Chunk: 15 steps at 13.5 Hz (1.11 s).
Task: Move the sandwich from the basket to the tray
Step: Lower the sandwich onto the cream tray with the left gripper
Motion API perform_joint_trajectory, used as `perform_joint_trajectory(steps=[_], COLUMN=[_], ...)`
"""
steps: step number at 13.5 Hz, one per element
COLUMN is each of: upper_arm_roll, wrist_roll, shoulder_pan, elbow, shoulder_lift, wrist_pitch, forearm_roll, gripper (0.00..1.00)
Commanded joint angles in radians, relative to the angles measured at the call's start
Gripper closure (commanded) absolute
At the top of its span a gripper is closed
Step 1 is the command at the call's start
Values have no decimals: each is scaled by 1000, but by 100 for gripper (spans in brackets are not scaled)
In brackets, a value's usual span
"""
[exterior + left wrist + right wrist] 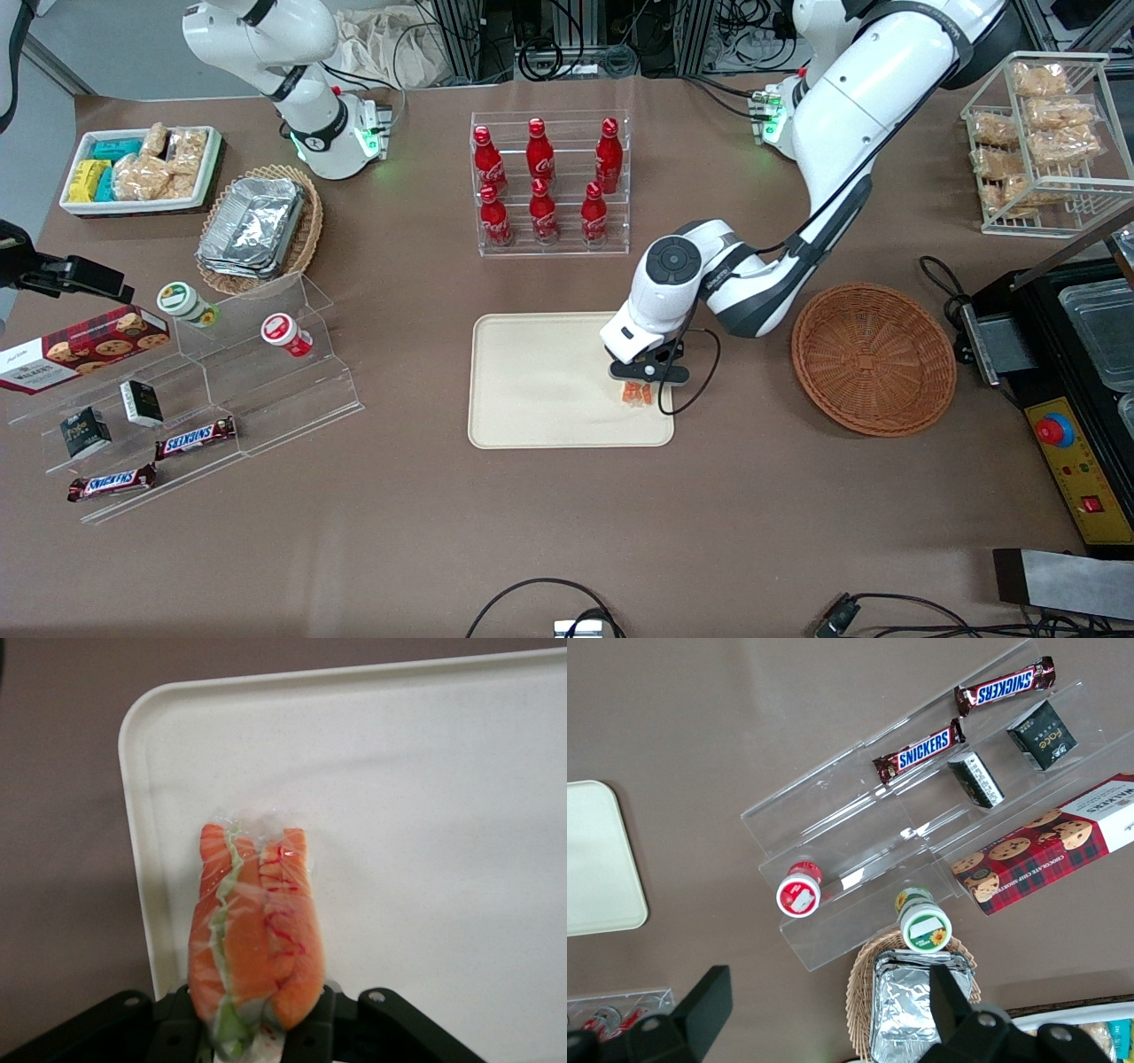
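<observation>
**Wrapped sandwich held over the tray**

The claw [644, 383] grips the clear-wrapped triangular sandwich with orange and green filling [252, 935] low over the flat cream plastic tray [540, 390], near its edge toward the round reddish-brown wicker basket [873, 357]. Both rest on a brown surface [567, 532], with cables near its edges.

A black-fingered gripper [640, 383] on a white arm is closed on a clear-wrapped sandwich [252, 939] showing orange filling, a green streak and red markings. It is over a plain cream plastic tray [532, 390]. Nearby sits a reddish-brown woven wicker basket [873, 359]. The brown table [567, 532] is unpatterned.
</observation>
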<state>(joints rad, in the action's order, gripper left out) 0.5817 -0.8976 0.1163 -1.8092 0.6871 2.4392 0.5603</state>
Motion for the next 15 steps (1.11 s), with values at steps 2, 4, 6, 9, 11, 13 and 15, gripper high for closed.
perform_joint_trajectory(steps=[2, 4, 6, 9, 11, 13, 15], upper_arm_roll=[-3, -5, -5, -3, -3, -3, -3], wrist_roll=[-52, -52, -50, -43, -40, -40, -40], shoulder_pan=[17, 16, 16, 13, 3, -1, -4], elbow=[37, 37, 37, 64, 68, 67, 71], shoulder_lift=[32, 32, 29, 23, 14, 0, -15], wrist_pitch=[-5, -5, -5, -9, -12, -17, -32], forearm_roll=[47, 47, 47, 46, 44, 43, 41], gripper=[71, 46, 9, 2, 1, 1, 1])
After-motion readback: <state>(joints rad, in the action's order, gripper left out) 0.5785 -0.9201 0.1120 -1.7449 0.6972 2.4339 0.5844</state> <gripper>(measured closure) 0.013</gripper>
